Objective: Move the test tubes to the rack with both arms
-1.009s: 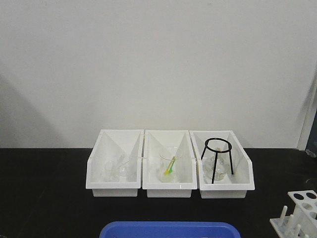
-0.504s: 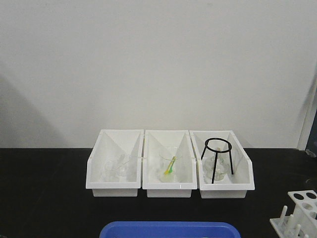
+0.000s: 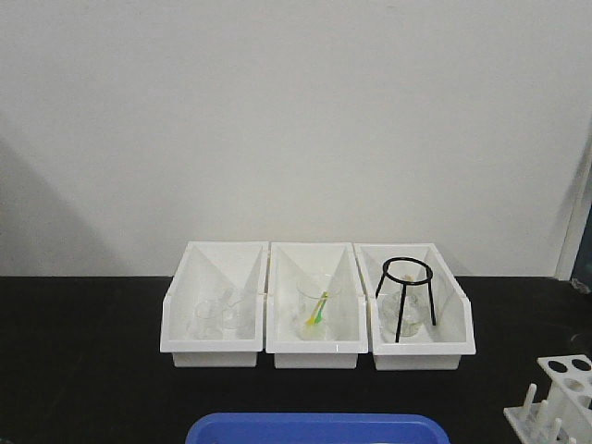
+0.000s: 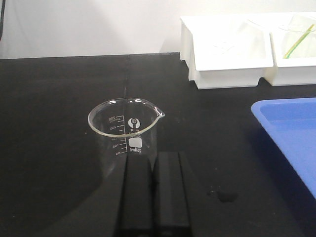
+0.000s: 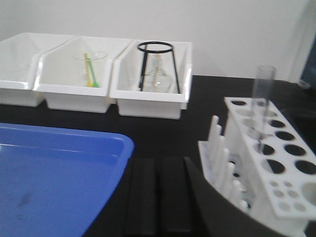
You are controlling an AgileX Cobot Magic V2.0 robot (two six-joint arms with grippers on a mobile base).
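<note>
One test tube [image 5: 263, 101] upright in rack [image 5: 276, 163]; 3 white bins [image 3: 316, 305].

A laboratory bench is shown: a black benchtop [image 3: 83, 361] set against a bare white wall [image 3: 296, 120]. Three white bins [image 3: 315, 301] are lined up at 12 o'clock, holding glassware, with a black tripod stand [image 3: 406, 298] over a flask [image 5: 157, 78] in the one toward 1 o'clock. A graduated glass beaker [image 4: 126, 129] is seen on the benchtop in the left wrist view, a white rack [image 5: 266, 160] with one test tube [image 5: 261, 106] stood in it lies at 4 o'clock, and a blue tray [image 5: 54, 177] sits at 6 o'clock.
</note>
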